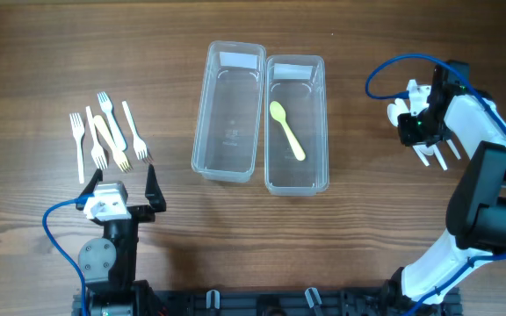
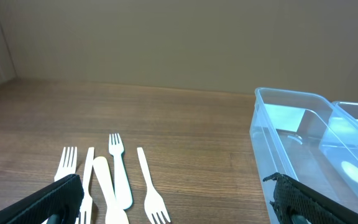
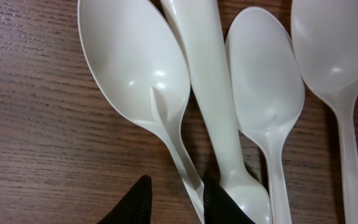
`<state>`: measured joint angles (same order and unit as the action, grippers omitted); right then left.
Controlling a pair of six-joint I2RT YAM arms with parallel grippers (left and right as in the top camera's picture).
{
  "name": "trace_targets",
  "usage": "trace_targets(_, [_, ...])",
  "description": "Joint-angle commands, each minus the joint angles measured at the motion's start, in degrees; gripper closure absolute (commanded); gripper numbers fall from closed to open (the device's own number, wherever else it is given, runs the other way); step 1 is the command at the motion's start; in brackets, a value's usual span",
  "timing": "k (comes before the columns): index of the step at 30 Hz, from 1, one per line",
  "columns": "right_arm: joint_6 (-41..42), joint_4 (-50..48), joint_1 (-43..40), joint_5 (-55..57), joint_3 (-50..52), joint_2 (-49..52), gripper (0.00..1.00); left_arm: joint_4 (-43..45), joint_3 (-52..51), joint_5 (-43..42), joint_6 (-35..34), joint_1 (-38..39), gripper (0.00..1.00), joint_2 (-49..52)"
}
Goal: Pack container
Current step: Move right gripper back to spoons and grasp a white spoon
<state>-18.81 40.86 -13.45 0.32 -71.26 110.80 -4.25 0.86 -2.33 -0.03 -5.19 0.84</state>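
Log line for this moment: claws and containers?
left claw open near forks | right claw straddling white spoon handle | yellow spoon in right container

Two boxes stand side by side mid-table, the left container (image 1: 228,132) touching the right container (image 1: 310,105), and one spoon (image 1: 286,130) lies in the right one. A bunch of forks (image 1: 108,132) lies on the table (image 1: 350,246) well to their left. A row of spoons (image 3: 260,81) lies well to their right.

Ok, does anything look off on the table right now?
Minor only. Among the white spoons under the right gripper, one utensil lies reversed, its handle up between the others' bowls. The forks overlap loosely. Both clear containers stand square, one yellow spoon inside the right one; nothing spilled.
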Motion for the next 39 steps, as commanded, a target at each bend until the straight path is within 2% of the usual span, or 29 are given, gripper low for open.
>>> trace_targets(1, [-0.6, -1.0, -0.3, 0.5, 0.5, 1.0, 0.75, 0.2, -0.5, -0.9, 1.1, 0.3, 0.0, -0.3])
trace_targets(22, [-0.7, -2.1, -0.3, -0.4, 0.5, 5.1, 0.82, 0.2, -0.5, -0.9, 1.1, 0.3, 0.0, -0.3])
trace_targets(26, [-0.1, -2.5, -0.2, -0.7, 0.4, 5.1, 0.96, 0.2, -0.5, -0.9, 1.1, 0.3, 0.0, -0.3])
trace_targets(30, [1.2, -2.2, 0.2, -3.3, -0.7, 5.0, 0.96, 0.2, -0.5, -0.9, 1.1, 0.3, 0.0, -0.3])
trace_targets(39, [2.9, 5.5, 4.6, -9.6, -8.8, 2.9, 0.96, 0.2, -0.5, -0.9, 1.1, 0.3, 0.0, -0.3])
